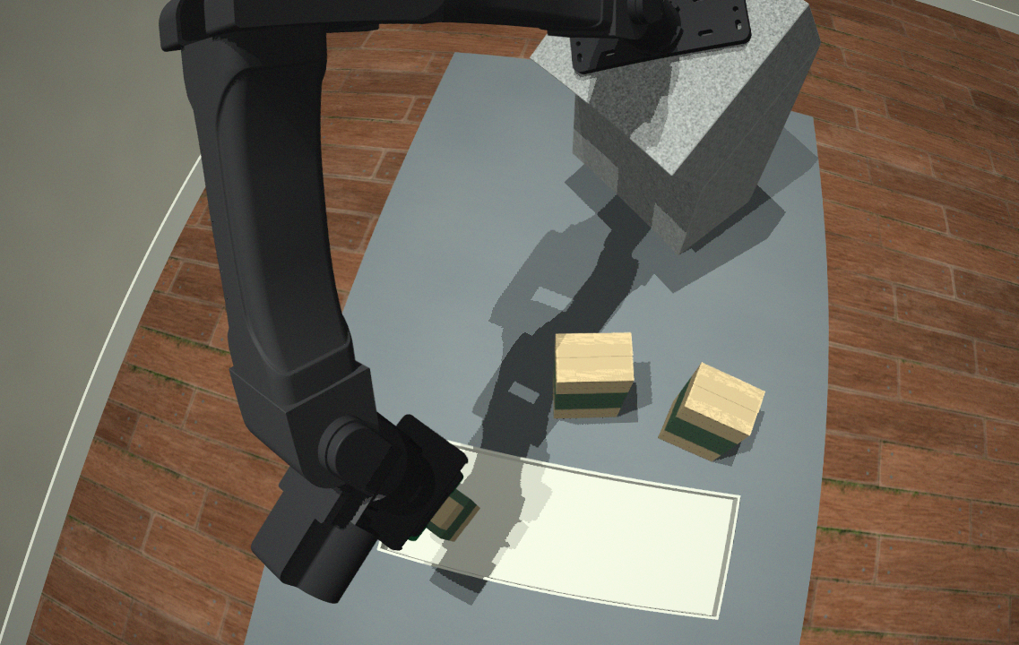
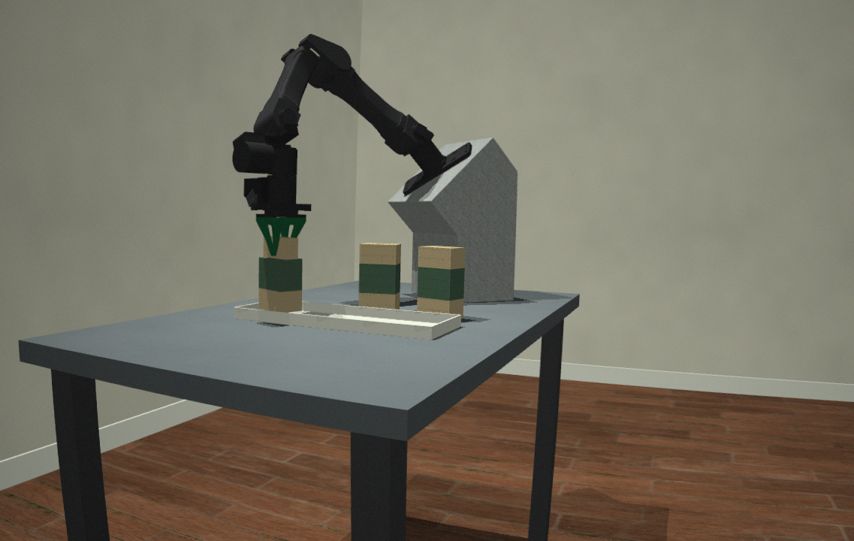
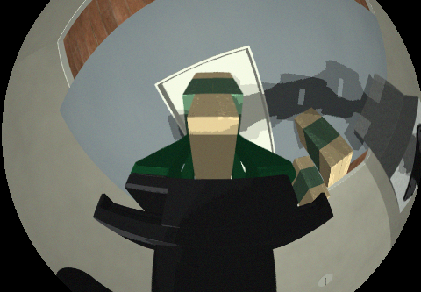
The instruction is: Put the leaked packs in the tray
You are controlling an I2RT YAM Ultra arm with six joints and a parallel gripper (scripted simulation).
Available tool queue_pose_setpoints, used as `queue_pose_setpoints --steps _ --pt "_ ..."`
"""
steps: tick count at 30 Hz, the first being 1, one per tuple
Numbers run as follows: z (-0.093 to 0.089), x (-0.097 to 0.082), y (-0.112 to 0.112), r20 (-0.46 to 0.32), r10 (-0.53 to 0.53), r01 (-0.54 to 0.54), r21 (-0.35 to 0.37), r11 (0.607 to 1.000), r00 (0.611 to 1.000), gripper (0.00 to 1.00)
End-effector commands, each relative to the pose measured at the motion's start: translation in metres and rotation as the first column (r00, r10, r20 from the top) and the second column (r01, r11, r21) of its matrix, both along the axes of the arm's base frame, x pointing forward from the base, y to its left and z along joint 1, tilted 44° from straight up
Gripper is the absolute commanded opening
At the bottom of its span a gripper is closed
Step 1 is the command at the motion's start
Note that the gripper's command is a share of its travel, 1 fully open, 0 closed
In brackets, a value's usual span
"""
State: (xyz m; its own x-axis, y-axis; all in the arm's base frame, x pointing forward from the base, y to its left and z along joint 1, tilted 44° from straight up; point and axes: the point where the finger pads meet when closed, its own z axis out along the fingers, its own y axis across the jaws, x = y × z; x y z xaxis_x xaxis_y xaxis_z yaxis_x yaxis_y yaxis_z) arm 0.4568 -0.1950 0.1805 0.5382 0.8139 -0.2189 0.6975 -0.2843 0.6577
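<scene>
My gripper (image 2: pixel 280 237) (image 3: pixel 212 135) has green fingers and is shut on the top of a tan coffee pack with a green band (image 1: pixel 453 514) (image 2: pixel 279 282) (image 3: pixel 213 125). The pack hangs upright with its bottom down at the left end of the white tray (image 1: pixel 617 545) (image 2: pixel 375 324) (image 3: pixel 258 76); I cannot tell if it touches the tray floor. Two more packs stand upright on the grey table behind the tray: a middle pack (image 1: pixel 592 373) (image 2: pixel 379 274) (image 3: pixel 328 148) and a right pack (image 1: pixel 713 408) (image 2: pixel 440 279) (image 3: pixel 308 181), which is turned at an angle.
A grey stone block (image 1: pixel 681 128) (image 2: pixel 477 222) carries the arm's base at the back of the table (image 1: pixel 448 240) (image 2: pixel 282 356). The arm (image 1: pixel 272 240) reaches over the table's left side. A wooden floor lies around the table.
</scene>
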Motion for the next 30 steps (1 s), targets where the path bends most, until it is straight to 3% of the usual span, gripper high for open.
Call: queue_pose_setpoints --steps 1,3,30 --pt "0.004 0.012 0.006 0.022 0.028 -0.028 -0.007 1.0 0.999 0.26" --pt "0.021 0.009 0.003 0.057 0.022 -0.021 -0.019 1.0 0.998 0.26" --pt "0.017 0.007 0.002 0.037 0.017 -0.016 -0.017 1.0 0.999 0.26"
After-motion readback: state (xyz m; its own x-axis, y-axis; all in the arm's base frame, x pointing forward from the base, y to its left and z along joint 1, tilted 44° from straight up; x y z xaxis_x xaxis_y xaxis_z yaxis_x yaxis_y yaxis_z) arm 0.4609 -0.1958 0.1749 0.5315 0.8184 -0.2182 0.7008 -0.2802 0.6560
